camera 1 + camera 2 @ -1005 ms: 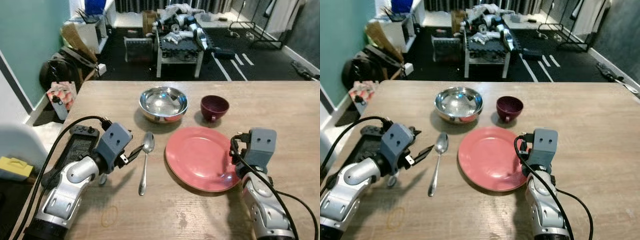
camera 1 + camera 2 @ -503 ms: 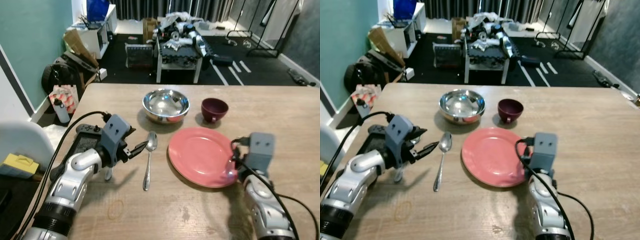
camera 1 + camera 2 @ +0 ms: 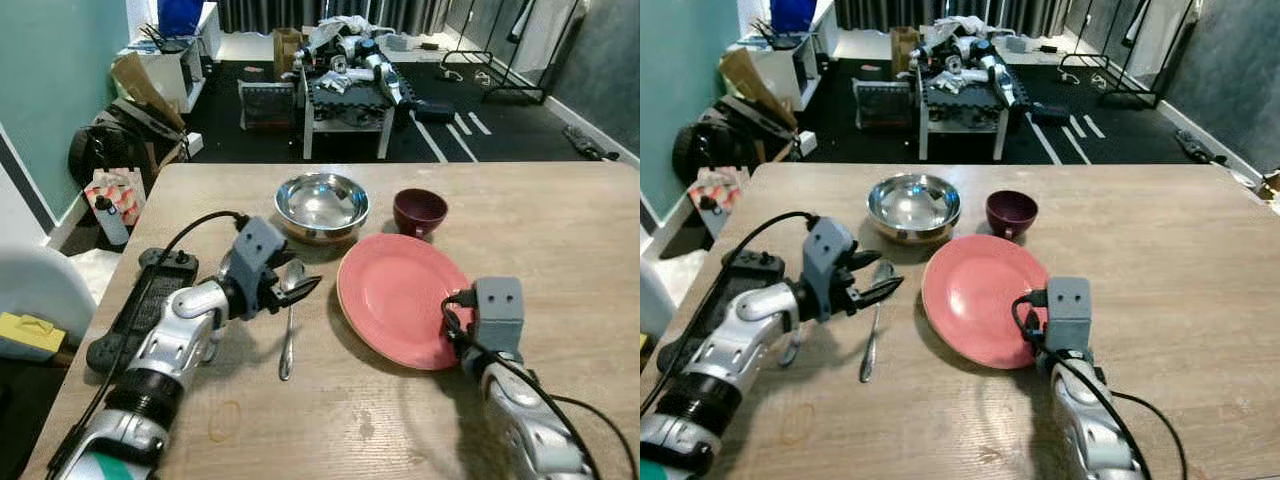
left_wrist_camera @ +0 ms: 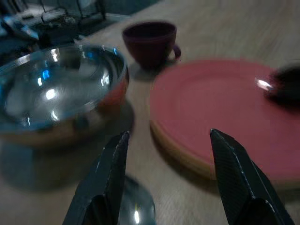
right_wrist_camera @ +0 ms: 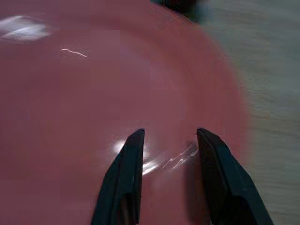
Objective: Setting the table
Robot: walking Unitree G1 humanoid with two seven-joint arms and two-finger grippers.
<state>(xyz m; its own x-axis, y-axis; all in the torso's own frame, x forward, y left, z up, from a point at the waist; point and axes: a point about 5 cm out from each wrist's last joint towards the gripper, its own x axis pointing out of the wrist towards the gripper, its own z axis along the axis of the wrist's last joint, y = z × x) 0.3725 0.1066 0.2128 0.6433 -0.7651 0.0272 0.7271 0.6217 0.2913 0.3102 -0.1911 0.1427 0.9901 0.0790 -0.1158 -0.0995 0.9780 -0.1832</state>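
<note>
A pink plate (image 3: 400, 298) lies mid-table, with a steel bowl (image 3: 321, 205) and a maroon cup (image 3: 419, 211) behind it. A spoon (image 3: 287, 335) lies left of the plate, handle toward me. My left gripper (image 4: 168, 136) is open and hovers just over the spoon's bowl end (image 4: 136, 211), its fingers pointing toward the plate and steel bowl (image 4: 56, 93). My right gripper (image 5: 169, 133) is open and low over the near right part of the plate (image 5: 70, 93). In the eye views its wrist housing (image 3: 497, 305) hides the fingers.
A black tray-like object (image 3: 140, 300) lies along the wooden table's (image 3: 560, 230) left edge, with my left arm's cable over it. A white chair (image 3: 40, 295) stands at the left. Beyond the far edge are a dark floor and a cluttered low table (image 3: 345, 85).
My left gripper has reached forward and right, from beside the spoon's handle to over its bowl end. The right gripper stays at the plate's edge. The camera has shifted.
</note>
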